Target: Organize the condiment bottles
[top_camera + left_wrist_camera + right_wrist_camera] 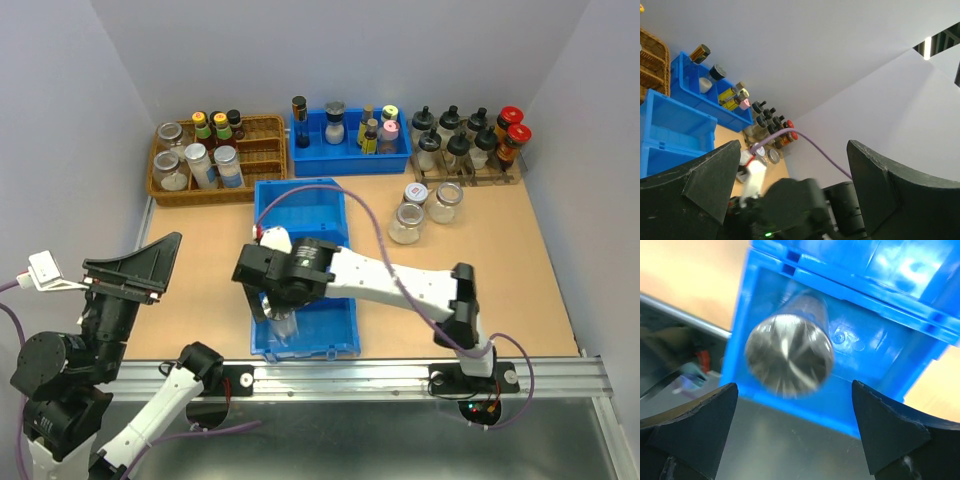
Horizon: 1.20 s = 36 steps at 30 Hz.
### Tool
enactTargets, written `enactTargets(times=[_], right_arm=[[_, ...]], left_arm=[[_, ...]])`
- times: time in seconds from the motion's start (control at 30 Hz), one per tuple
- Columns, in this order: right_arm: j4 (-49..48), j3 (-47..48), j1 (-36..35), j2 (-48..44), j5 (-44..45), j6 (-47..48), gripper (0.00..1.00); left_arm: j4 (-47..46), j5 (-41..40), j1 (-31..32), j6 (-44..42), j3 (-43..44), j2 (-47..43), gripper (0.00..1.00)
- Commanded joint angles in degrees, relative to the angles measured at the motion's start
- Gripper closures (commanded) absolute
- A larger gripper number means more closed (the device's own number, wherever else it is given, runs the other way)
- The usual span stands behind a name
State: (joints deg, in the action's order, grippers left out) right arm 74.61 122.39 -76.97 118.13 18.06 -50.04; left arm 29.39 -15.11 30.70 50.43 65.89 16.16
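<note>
The right claw (795,387) fills the foreground of its own wrist view, its two black fingers (700,420) spread wide with a clear gap on either side of the silver-lidded jar (789,355). It grips nothing. The jar is in the near end of the long blue bin (305,212), close to the bin's near wall, directly under the claw.

The jar's shiny lid faces up toward the claw and its base points at the bin floor, so its long axis runs roughly along the claw's line of approach. The jar is blurred, so I cannot tell whether it stands true or leans.

It is probably stiff, smooth and breakable, with fair weight for its size. Glass and polished metal both look slippery, so the best hold is likely across the round body just under the lid, squeezed firmly but not hard.

The other three jars (424,206) stand close together on the worktop (200,270) right of the bin, one with a red-and-white top (416,193).

The left claw (792,150) is raised clear of the worktop, wide open and holding nothing.
</note>
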Motion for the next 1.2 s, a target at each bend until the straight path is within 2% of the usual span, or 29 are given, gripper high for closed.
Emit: enactTargets(times=[0.0, 0.17, 0.2, 0.33, 0.4, 0.57, 0.63, 0.67, 0.83, 0.93, 1.03, 1.17], right_arm=[[0.3, -0.1, -0.1, -14.6, 4.9, -0.9, 0.00], [4.9, -6.4, 1.5, -24.5, 7.3, -3.8, 0.00], [4.9, -10.5, 2.3, -26.2, 7.7, -4.6, 0.00], [4.9, -18.9, 12.2, -35.0, 9.5, -8.2, 0.00], [4.8, -20.6, 15.5, -35.9, 11.5, -7.5, 0.00], [4.3, -22.1, 25.0, -32.8, 13.7, -3.8, 0.00], [2.7, -22.5, 27.6, -30.8, 13.4, -0.9, 0.00], [0.3, -23.1, 31.2, -30.3, 12.9, 1.3, 0.00], [-10.9, -25.9, 45.6, -27.4, 4.9, 9.8, 0.00], [-15.1, -26.1, 51.9, -24.8, -0.3, 15.0, 0.00], [-16.7, -24.8, 56.9, -20.4, -5.5, 18.6, 0.00], [-16.9, -23.4, 59.4, -15.2, -8.8, 21.2, 0.00]], left_arm=[[-3.5, 1.8, 0.2, -1.9, 3.1, 0.8, 0.01], [-4.5, 7.2, 0.2, -4.1, 3.9, 3.7, 0.01], [-4.6, 8.1, 0.1, -4.6, 4.0, 4.3, 0.01], [-2.5, 13.3, 0.2, -7.0, 5.5, 7.7, 0.01], [-2.1, 14.8, 0.1, -8.9, 5.5, 9.2, 0.01], [-3.4, 18.4, 0.1, -9.7, 2.8, 9.8, 0.01], [-3.5, 19.9, 0.1, -10.3, 2.4, 10.3, 0.01], [-3.5, 20.6, 0.2, -10.6, 1.8, 10.6, 0.01], [-4.6, 21.7, 0.2, -10.6, -1.0, 10.9, 0.01], [-6.2, 20.8, 0.2, -10.4, -3.0, 9.8, 0.01], [-7.1, 18.5, 0.2, -9.0, -4.5, 8.4, 0.01], [-8.0, 17.8, 0.2, -7.6, -5.2, 7.2, 0.01]])
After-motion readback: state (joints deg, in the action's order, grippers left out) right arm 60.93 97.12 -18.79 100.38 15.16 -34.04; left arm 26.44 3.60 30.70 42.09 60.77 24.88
